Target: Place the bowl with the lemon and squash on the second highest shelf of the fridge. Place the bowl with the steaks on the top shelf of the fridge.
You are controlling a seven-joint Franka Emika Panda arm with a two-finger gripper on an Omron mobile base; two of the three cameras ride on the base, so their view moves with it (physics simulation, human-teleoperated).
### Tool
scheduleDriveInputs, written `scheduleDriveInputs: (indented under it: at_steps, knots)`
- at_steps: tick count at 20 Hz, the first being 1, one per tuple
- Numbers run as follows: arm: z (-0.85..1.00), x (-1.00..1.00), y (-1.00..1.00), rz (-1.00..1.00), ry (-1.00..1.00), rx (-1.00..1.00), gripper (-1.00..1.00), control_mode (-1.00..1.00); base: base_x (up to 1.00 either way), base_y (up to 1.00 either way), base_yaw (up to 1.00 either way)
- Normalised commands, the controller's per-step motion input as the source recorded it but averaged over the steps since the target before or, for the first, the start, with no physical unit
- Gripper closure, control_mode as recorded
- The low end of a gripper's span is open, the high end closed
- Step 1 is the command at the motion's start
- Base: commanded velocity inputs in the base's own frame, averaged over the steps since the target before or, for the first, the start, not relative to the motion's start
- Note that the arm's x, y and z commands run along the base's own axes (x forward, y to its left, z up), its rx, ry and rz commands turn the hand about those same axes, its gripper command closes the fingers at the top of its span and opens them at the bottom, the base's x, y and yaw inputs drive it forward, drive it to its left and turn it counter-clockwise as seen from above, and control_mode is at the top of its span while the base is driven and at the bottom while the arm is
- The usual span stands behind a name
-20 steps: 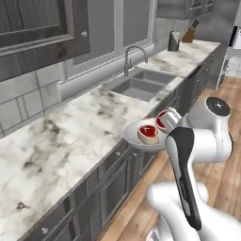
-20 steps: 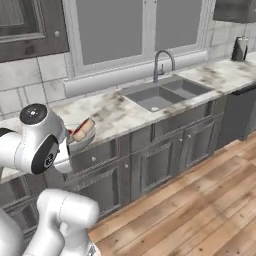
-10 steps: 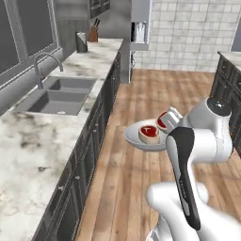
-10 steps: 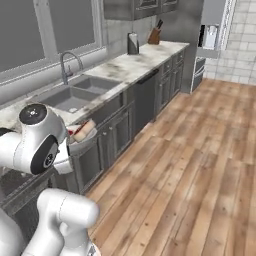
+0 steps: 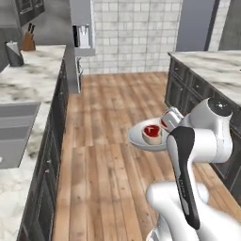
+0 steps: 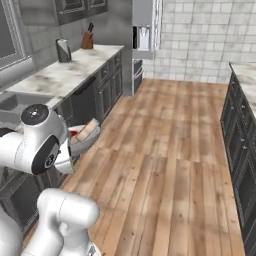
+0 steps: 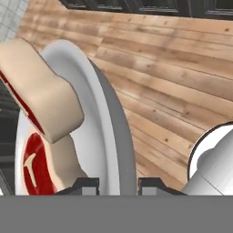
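A white bowl holding two red steaks hangs in the air over the wooden floor, in front of my arm. My gripper is shut on the bowl's rim, one fingertip inside and one outside. In the hand view, one steak leans against the inner wall and another steak lies on the bottom. From the right base view the bowl sits just beyond my white arm. The bowl with the lemon and squash is out of view, and I cannot make out the fridge or its shelves.
A marble counter with a sink and a knife block runs along the left. Another counter over dark cabinets stands on the right. Open wooden floor stretches ahead to a brick wall.
The whole picture has swung from the sink counter to the open floor and far wall, so the base has turned. The bowl with the steaks stays in my gripper, unchanged relative to the arm.
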Motion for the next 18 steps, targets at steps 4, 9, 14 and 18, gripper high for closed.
scheduleDriveInputs:
  at_steps: [4,9,14,18]
  knots:
    - [0.0,0.0,0.0,0.0,0.0,0.0,1.0,1.0,1.0,-0.28,-0.35]
    - [0.0,0.0,0.0,0.0,0.0,0.0,1.0,1.0,1.0,-0.09,-0.29]
    - [0.0,0.0,0.0,0.0,0.0,0.0,1.0,1.0,1.0,-0.1,-0.24]
    - [0.0,0.0,0.0,0.0,0.0,0.0,1.0,1.0,1.0,-0.12,-0.22]
